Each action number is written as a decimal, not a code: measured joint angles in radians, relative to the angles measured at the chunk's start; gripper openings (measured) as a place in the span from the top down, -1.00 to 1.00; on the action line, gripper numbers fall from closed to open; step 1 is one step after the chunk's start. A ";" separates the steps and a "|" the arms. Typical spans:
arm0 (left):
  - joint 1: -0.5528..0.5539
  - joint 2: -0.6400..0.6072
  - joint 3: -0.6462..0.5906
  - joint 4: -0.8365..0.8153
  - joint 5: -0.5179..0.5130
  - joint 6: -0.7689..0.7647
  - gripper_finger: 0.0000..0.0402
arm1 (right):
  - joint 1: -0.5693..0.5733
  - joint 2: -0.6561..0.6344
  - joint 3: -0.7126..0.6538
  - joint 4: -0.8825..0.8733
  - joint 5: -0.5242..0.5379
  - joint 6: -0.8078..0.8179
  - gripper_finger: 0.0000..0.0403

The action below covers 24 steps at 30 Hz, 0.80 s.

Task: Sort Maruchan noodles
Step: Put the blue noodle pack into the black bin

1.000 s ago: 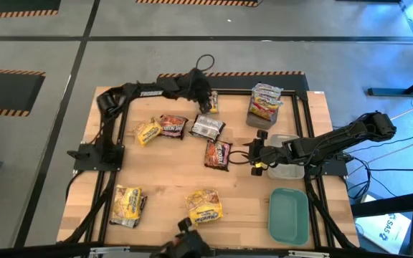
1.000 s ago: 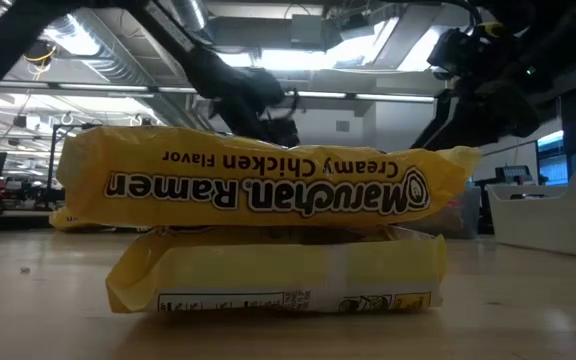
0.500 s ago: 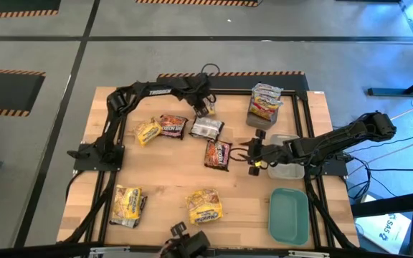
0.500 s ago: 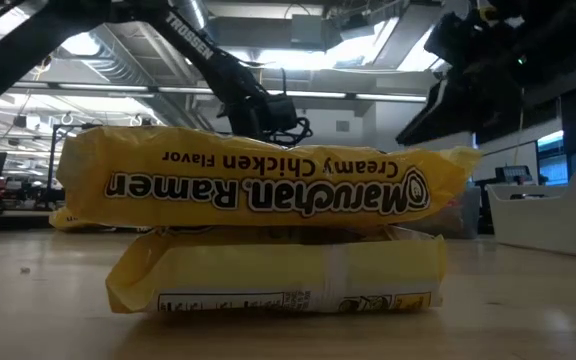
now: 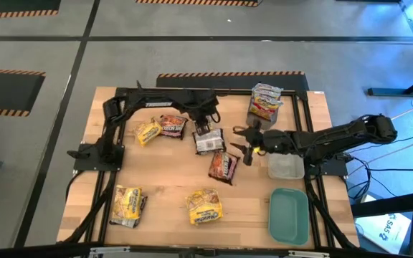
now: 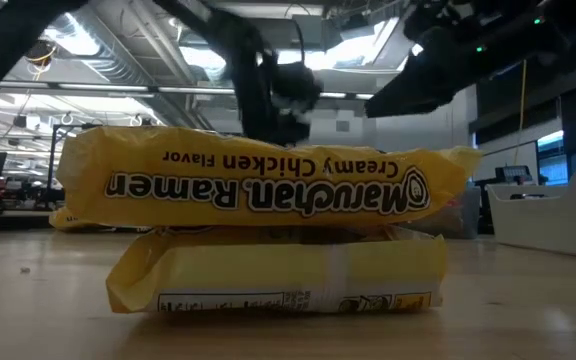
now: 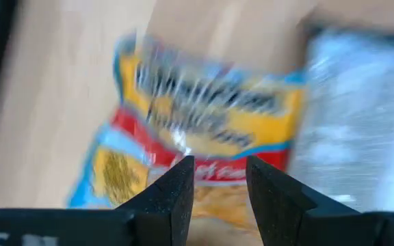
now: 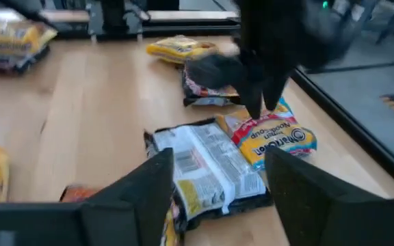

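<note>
My left gripper (image 5: 205,129) points down at mid-table, its fingers a little apart (image 7: 221,171). Just below them a yellow-orange noodle packet (image 7: 204,116) lies on the table, leaning against a silvery packet (image 5: 209,142). The right wrist view shows that packet (image 8: 272,140) under the left gripper (image 8: 255,102). My right gripper (image 5: 239,143) is open and empty to the right of the silvery packet (image 8: 207,167). A dark brown-red packet (image 5: 222,166) lies nearer the front. A yellow packet (image 5: 148,131) and a dark red one (image 5: 172,125) lie to the left. My left gripper's fingers (image 7: 176,191) stand over the near edge of the yellow-orange packet (image 7: 214,174), coming from above. The packet shows face-on and rests on the table. I cannot tell whether the fingers touch it.
Two stacks of yellow packets lie near the front edge (image 5: 126,204) (image 5: 204,206); one fills the low view (image 6: 268,190). Another stack (image 5: 265,102) stands at the far right. A clear tray (image 5: 285,166) and a teal lid (image 5: 288,215) lie at the right.
My left gripper has come from the far edge toward mid-table and down, carrying the yellow-orange packet, which now lies by the silvery packet. The silvery packet has shifted toward the near edge. The dark packet has slid nearer and turned. My right gripper has moved left and farther.
</note>
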 joint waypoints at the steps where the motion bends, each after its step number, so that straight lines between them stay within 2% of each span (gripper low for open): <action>1: -0.011 -0.027 0.001 -0.003 0.001 0.013 0.36 | -0.021 0.005 0.000 0.014 -0.014 0.013 -0.12; 5: -0.025 -0.123 -0.056 0.032 -0.012 0.045 0.36 | -0.118 0.046 0.020 0.024 -0.106 0.092 -0.35; 10: -0.010 -0.272 -0.320 0.279 -0.006 0.052 0.36 | -0.224 0.176 0.150 -0.108 -0.180 0.194 -0.49; 14: 0.011 -0.359 -0.544 0.569 -0.010 0.021 0.36 | -0.299 0.293 0.297 -0.242 -0.182 0.239 -0.49; 17: 0.017 -0.372 -0.685 0.811 -0.002 -0.031 0.36 | -0.354 0.379 0.395 -0.303 -0.194 0.237 -0.46; 21: 0.019 -0.355 -0.814 1.088 -0.007 -0.061 0.36 | -0.432 0.483 0.492 -0.314 -0.314 0.212 -0.41; 24: 0.032 -0.353 -0.868 1.146 -0.011 -0.087 0.36 | -0.487 0.552 0.536 -0.327 -0.435 0.259 -0.39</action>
